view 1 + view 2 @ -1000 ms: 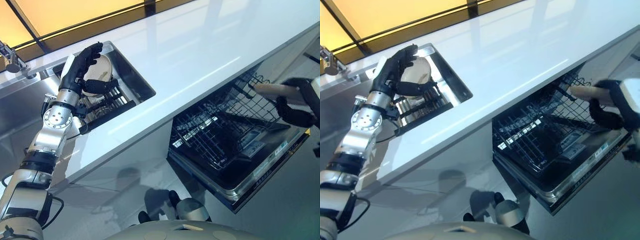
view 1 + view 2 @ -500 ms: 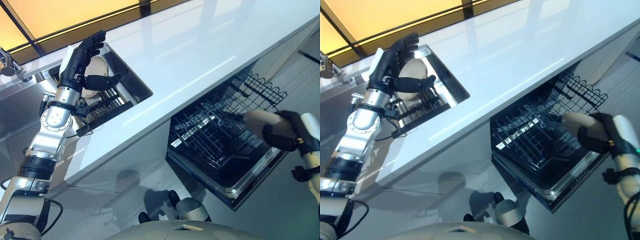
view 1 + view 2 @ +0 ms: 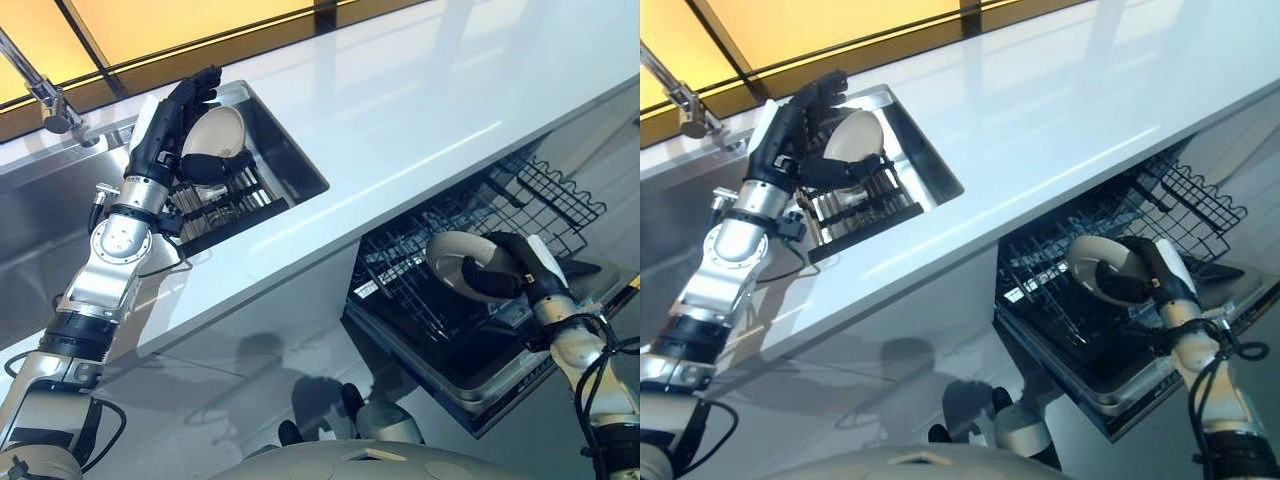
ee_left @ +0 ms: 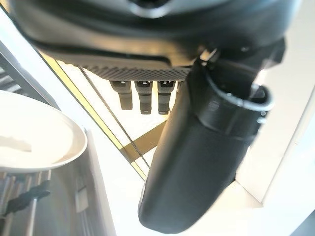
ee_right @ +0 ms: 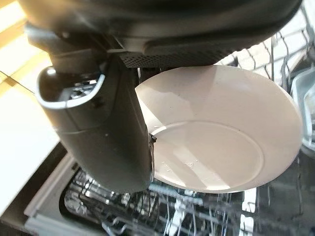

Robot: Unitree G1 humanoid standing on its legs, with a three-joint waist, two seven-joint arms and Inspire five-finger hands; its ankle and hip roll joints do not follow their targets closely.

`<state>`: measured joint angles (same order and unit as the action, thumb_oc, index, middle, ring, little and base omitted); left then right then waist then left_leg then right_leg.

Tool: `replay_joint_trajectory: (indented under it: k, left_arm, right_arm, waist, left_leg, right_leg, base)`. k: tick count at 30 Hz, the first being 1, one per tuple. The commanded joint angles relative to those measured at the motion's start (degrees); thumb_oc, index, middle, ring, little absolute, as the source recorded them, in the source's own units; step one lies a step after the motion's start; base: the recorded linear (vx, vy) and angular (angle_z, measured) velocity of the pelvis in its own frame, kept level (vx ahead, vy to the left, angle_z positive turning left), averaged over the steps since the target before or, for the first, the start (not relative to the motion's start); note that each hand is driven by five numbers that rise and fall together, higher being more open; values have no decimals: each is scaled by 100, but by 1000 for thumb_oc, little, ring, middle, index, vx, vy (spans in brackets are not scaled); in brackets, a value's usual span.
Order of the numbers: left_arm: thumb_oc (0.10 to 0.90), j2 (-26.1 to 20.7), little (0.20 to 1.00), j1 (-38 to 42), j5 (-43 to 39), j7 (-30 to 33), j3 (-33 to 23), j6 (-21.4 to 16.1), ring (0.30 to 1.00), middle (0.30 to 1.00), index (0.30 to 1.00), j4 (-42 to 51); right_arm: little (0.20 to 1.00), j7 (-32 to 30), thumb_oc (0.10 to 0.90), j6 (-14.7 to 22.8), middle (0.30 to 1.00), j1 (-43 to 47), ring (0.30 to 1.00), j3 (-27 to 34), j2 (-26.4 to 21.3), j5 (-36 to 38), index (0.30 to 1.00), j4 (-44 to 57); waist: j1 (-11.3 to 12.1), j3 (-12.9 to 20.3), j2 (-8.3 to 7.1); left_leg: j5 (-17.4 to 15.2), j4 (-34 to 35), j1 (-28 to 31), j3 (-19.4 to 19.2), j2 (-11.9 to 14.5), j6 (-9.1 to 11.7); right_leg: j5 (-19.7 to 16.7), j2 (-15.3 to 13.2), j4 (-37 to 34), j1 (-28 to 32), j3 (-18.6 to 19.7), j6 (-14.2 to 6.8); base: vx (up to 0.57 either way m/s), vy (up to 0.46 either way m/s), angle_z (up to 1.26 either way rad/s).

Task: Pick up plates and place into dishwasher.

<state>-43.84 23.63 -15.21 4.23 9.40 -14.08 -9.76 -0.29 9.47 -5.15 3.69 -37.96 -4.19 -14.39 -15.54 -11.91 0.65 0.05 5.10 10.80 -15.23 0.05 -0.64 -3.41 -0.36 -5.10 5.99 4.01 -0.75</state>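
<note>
A white plate (image 3: 217, 132) stands on edge in the black dish rack (image 3: 225, 205) inside the sink (image 3: 295, 165). My left hand (image 3: 163, 125) is at this plate, fingers straight up behind it and the thumb (image 4: 206, 147) across its lower front; the plate's rim (image 4: 39, 142) lies beside the thumb. My right hand (image 3: 522, 272) is shut on a second white plate (image 5: 221, 142), thumb over its rim. It holds that plate (image 3: 1098, 265) tilted, just above the wire rack (image 3: 545, 190) of the open dishwasher.
The white countertop (image 3: 400, 110) runs between the sink and the dishwasher below its front edge. The dishwasher's door (image 3: 500, 395) hangs open toward me. A faucet (image 3: 45, 95) stands at the sink's far left. Grey floor lies below.
My right hand has carried its plate down and leftward over the dishwasher rack, turning the plate's face into view. The camera has shifted; my left hand stays at the sink plate.
</note>
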Motion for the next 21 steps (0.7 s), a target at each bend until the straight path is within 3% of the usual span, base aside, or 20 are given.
replay_joint_trajectory:
  k: [1,13,21]
  left_arm:
    - [800,-87,900,763,-189,364,125,-549,900,900,900,507]
    - [800,50,900,864,-245,472,362,-520,900,900,900,602]
    - [800,129,900,1117,-330,543,616,-396,900,900,900,628]
  right_arm:
    - [200,-404,100,221,300,766,300,38,-146,417,300,79]
    - [200,-679,100,-240,300,1401,300,-752,80,332,300,-660]
    - [200,-801,100,-1008,300,2036,300,-1291,312,714,300,-1503]
  waist:
    - [171,494,107]
    - [383,484,164]
    - [552,483,180]
  left_leg:
    - [-537,-259,-135,39,-144,-101]
    - [-546,-275,-102,121,-136,-87]
    - [-562,-286,-83,208,-139,-87]
  right_leg:
    - [413,188,595,-360,-378,-550]
    - [427,152,549,-258,-462,-517]
    - [437,128,515,-183,-516,-481]
  base:
    - [0,0,0]
    - [1,-1,4]
    - [0,-2,4]
